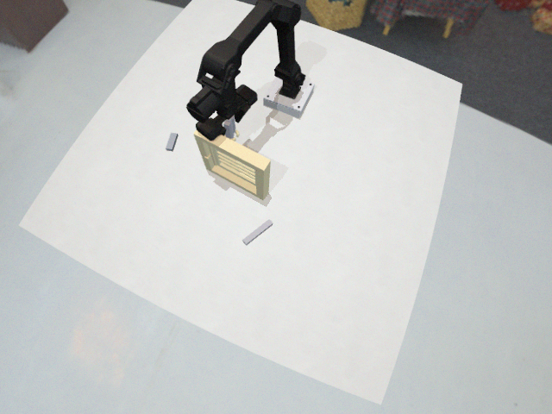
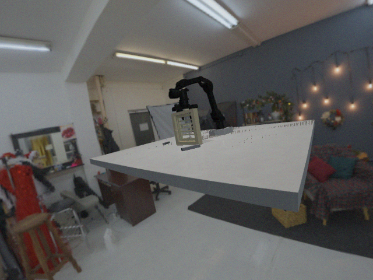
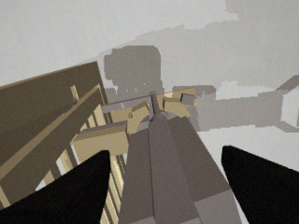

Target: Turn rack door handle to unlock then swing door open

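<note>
Although the fingers stood apart, the top view put the gripper (image 1: 228, 120) (image 2: 184, 107) (image 3: 166, 156) right at the rack frame (image 1: 247, 153) (image 2: 197, 126) (image 3: 47, 93), with the grey upright handle (image 1: 230, 121) (image 3: 161, 177) on the robot-facing side. The slatted door looked nearly in line with the frame; angle uncertain.

Exterior view: frame upright, gripper close above its top edge; handle not distinguishable. Contact could not be told.

Wrist view: fingers fairly wide, handle between them, unsqueezed; strip of daylight on one side, much less on the other. Judgement: either regrip or release. For a regrip, centre first, close evenly, then follow the hinge arc. Backing out sideways might nudge handle or frame; straight up seemed safer.
</note>
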`<state>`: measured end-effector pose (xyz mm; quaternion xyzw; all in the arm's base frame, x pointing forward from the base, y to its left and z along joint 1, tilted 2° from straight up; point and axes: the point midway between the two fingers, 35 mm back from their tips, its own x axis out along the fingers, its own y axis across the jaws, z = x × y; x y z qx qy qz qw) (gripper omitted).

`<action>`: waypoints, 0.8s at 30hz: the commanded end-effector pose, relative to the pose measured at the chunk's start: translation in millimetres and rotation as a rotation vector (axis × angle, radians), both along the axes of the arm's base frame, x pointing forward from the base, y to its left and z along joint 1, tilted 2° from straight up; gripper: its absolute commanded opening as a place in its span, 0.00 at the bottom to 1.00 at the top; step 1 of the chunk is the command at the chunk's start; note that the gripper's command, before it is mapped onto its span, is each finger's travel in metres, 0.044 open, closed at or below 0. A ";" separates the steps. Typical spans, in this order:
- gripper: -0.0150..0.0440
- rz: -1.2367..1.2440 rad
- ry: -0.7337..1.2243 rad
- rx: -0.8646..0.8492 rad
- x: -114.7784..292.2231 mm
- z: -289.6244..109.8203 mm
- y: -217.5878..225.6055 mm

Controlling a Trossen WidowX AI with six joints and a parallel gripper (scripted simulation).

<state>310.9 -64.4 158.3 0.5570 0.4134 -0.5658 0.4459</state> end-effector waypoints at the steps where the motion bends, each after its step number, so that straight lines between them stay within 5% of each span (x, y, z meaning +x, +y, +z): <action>1: 0.76 0.154 0.007 0.001 0.0 -0.5 0.5; 24: 0.76 1.292 0.055 -0.020 0.0 -0.4 0.5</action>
